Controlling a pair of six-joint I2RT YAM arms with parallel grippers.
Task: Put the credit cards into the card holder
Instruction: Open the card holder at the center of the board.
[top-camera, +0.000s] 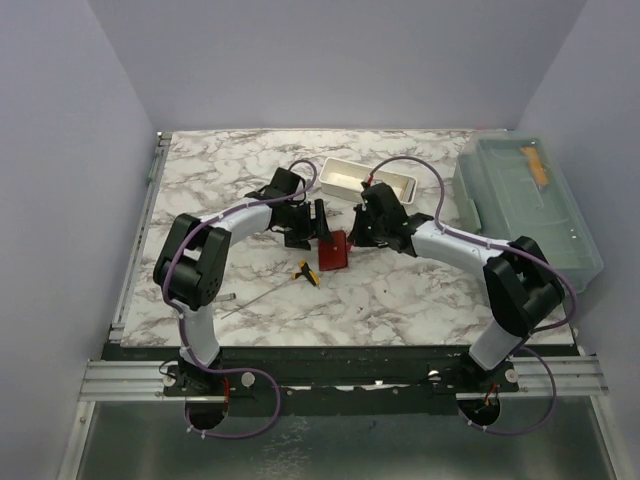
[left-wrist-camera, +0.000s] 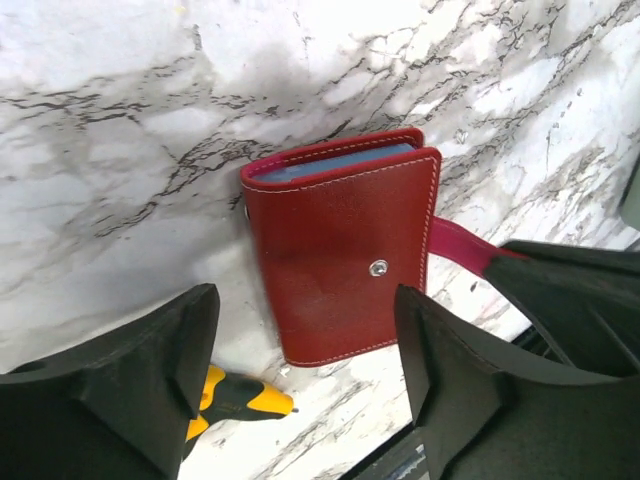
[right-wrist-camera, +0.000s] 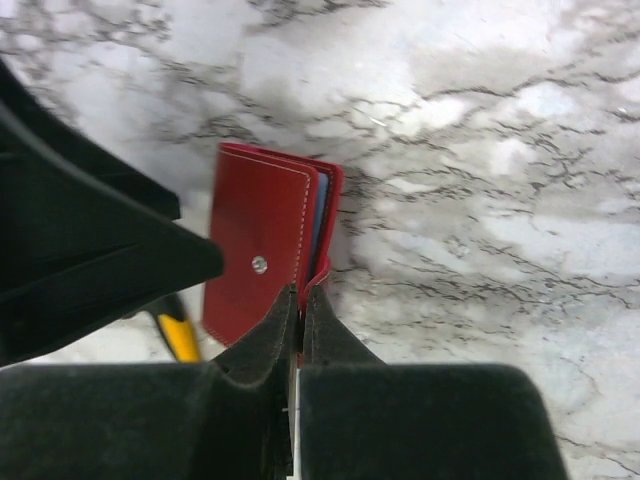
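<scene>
Card holder (left-wrist-camera: 340, 250) closed, lying between the wide-spread fingers of left gripper (left-wrist-camera: 305, 300); right gripper (right-wrist-camera: 300, 300) pinched tight on its strap (left-wrist-camera: 455, 245).

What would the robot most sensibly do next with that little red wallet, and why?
Probably the right tool carries the pink-red strap it pinches over onto the silver snap stud: the small red leather folding wallet already lies folded shut, and the left tool hangs open above it.
</scene>
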